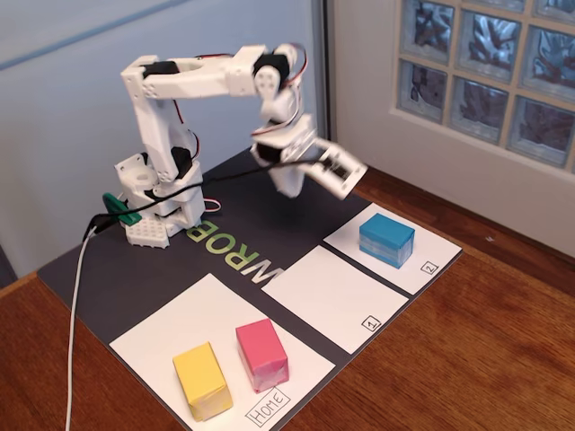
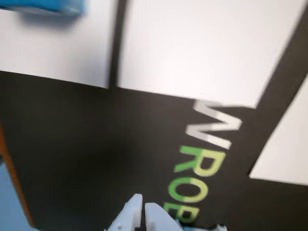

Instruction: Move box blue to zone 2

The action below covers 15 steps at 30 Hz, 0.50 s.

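Fixed view: the box blue (image 1: 387, 239) sits flat on zone 2 (image 1: 431, 251), the white sheet with the boxed "2" at its near-right corner. The box occupies the far half of the sheet, at about 3 o'clock from the centre of the dark mat (image 1: 135, 278).

Zone 1 sheet (image 1: 334, 296), marked "1", lies just beside zone 2 toward 8 o'clock, separated from it by a narrow strip of mat. Nothing rests on it.

The Home sheet (image 1: 180, 323) lies at 7 o'clock on the mat. It carries two blocks: the yellow block (image 1: 201, 381) and the pink block (image 1: 261, 355), side by side, close together but not touching, with the pink one on the right.

The arm's base (image 1: 162, 211) stands at 11 o'clock on the mat. The gripper (image 1: 310, 180) hangs in the air above the mat's far edge, apart from the box blue and clear of all sheets.

Wrist view: the gripper (image 2: 143, 208) enters from the bottom edge. Its two fingertips stand together, with only a thin slit between them and nothing held. A blurred edge of the box blue (image 2: 43, 6) shows at 11 o'clock on a white sheet.
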Motion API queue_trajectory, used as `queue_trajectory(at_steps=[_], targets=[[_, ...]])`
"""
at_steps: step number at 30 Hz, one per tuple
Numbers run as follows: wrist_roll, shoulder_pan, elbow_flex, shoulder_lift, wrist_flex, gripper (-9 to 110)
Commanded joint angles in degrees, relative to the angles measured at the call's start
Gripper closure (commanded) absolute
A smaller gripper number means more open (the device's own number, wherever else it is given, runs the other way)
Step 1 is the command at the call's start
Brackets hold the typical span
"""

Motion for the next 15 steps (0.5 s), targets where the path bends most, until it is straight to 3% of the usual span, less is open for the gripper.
queue_trajectory(at_steps=[1, 15], targets=[[-1.5, 4.1, 7.6, 6.5, -2.1, 102], [-13.5, 22.1, 35.4, 28.4, -9.2, 102]])
